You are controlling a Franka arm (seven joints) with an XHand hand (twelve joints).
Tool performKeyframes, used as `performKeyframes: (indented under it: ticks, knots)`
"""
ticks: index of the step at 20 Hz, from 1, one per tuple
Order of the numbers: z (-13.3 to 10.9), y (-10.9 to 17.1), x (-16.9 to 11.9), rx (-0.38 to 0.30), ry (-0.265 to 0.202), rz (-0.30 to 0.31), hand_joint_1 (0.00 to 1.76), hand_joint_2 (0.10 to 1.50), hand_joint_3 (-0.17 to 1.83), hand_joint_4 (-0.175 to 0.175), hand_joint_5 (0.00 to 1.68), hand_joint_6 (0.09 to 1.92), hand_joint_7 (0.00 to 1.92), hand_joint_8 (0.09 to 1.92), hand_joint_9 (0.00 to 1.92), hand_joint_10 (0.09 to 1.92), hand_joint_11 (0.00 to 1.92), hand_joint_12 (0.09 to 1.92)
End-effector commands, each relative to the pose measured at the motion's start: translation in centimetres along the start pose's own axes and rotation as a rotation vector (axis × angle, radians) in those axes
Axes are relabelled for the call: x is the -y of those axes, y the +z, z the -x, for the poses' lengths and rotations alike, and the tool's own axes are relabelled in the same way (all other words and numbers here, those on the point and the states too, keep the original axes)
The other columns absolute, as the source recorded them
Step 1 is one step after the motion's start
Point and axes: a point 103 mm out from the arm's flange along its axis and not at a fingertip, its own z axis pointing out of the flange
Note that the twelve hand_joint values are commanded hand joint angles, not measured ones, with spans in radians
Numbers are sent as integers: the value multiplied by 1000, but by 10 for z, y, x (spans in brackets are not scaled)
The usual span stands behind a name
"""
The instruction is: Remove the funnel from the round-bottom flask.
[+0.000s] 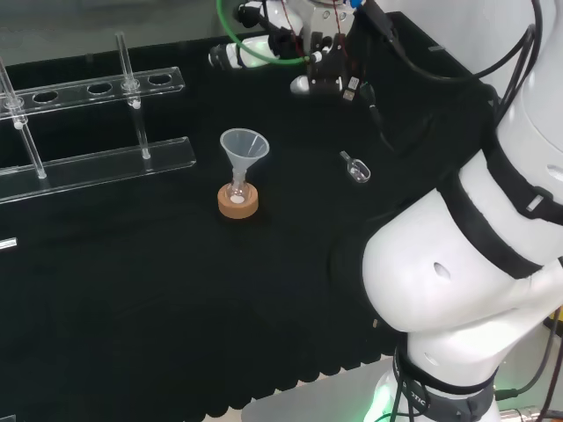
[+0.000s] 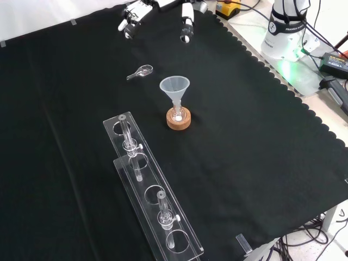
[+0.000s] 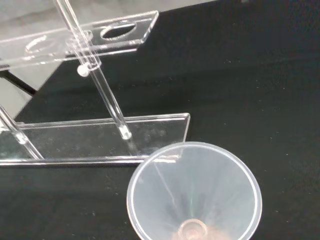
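No readable writing is seen on the ware. The funnel [image 1: 244, 149] is seated in the flask [image 1: 236, 189], which rests on a cork ring [image 1: 238, 201] at centre frame of the head view, on the black-clothed counter [image 1: 132, 290]. The hand [image 1: 255, 50] is held at the upper edge, well apart from the funnel, its fingers [image 2: 186, 27] spread and relaxed, holding nothing. A clear scoop [image 2: 140, 72] lies between hand and funnel in the front view. A tube rack [image 2: 152, 196] is placed at lower left there.
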Motion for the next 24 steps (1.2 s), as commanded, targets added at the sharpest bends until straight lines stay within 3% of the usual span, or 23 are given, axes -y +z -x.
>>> performKeyframes:
  ticks: [1,8,11,16,24]
  knots:
    - [-24,40,0,169,74,-56,296,713,54,-75,16,87,0,87,93,87,0,1522]
    - [-8,92,-7,159,111,-187,250,711,36,-41,0,87,0,87,5,87,0,1434]
    - [7,105,-7,134,131,-212,237,712,32,-39,0,87,0,87,0,87,0,1404]
    - [20,121,-4,199,183,-216,232,714,31,-38,0,87,0,87,0,87,0,1391]
    - [28,141,0,162,195,-278,226,723,29,-36,0,87,0,87,0,87,0,1332]
